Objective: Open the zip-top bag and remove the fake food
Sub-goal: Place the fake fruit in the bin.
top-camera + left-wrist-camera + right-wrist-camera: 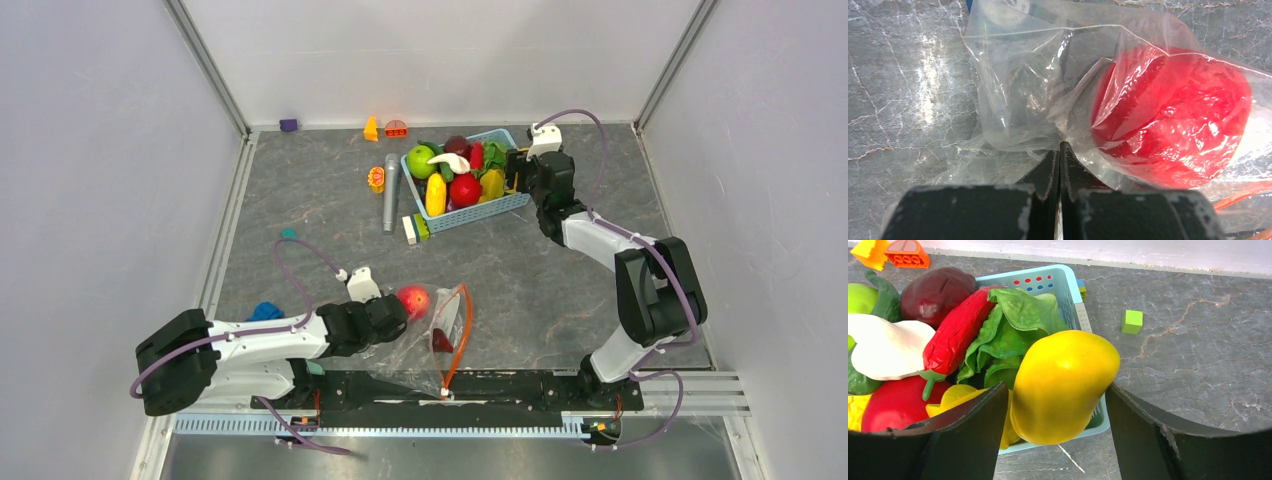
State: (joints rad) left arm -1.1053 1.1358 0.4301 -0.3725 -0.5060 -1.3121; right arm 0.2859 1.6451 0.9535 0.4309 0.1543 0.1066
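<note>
The clear zip-top bag [432, 335] lies crumpled at the near middle of the table, its orange zip strip [460, 335] curling along the right side. Inside it are a red round fruit [413, 299] and a dark maroon piece [441, 340]. My left gripper [392, 312] is shut on a fold of the bag [1018, 90], right beside the red fruit [1173, 120]. My right gripper [512, 172] is closed on a piece at the right end of the light-blue basket [470, 215]. A yellow mango-like piece [1063, 375] is held above the basket's rim between its fingers.
The basket [1063, 280] holds more fake food, a green apple [420, 160] and lettuce [1018, 315]. A grey cylinder [391, 195], a white-green block [414, 229], an orange slice [377, 179] and small toy blocks [396, 127] lie near it. A green cube [1132, 321] sits to the basket's right.
</note>
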